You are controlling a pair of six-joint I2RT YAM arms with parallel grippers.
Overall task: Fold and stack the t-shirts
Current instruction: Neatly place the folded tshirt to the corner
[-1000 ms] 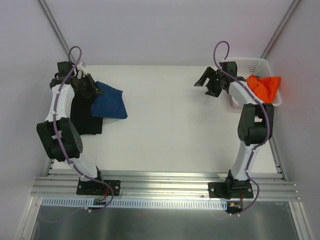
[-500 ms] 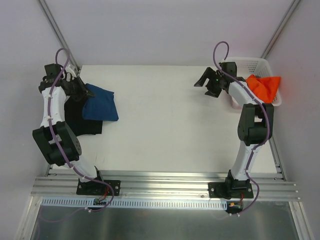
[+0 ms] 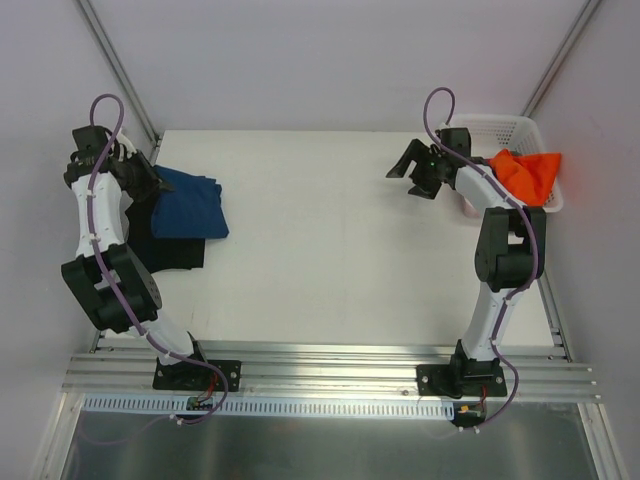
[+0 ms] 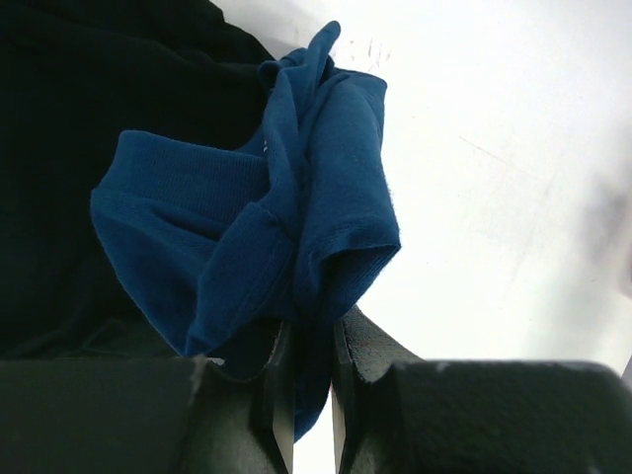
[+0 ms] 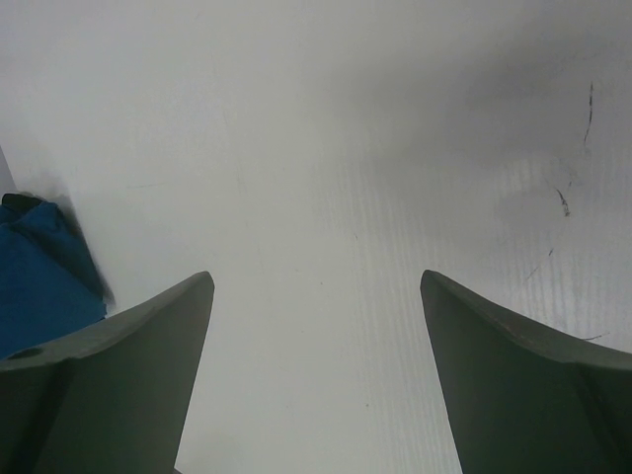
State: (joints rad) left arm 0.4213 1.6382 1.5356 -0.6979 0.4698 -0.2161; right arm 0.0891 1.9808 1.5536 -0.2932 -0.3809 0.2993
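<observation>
A folded navy blue t-shirt [image 3: 190, 208] lies over a black t-shirt [image 3: 170, 248] at the table's far left. My left gripper [image 3: 150, 183] is shut on the navy shirt's left edge. In the left wrist view a fold of navy cloth [image 4: 286, 227] runs down between the two fingers [image 4: 367, 348], with the black shirt [image 4: 89, 109] behind. An orange t-shirt [image 3: 528, 172] hangs over the basket at the far right. My right gripper [image 3: 410, 170] is open above bare table left of the basket; nothing lies between its fingers [image 5: 148, 336].
The white plastic lattice basket [image 3: 505, 126] stands at the table's far right corner. The left table edge and a slanted frame pole [image 3: 120, 70] are close behind my left arm. The navy shirt [image 5: 39, 276] shows at the left edge of the right wrist view.
My left gripper has pulled the navy t-shirt leftward, drawing it further over the black one. The right arm has barely moved.
</observation>
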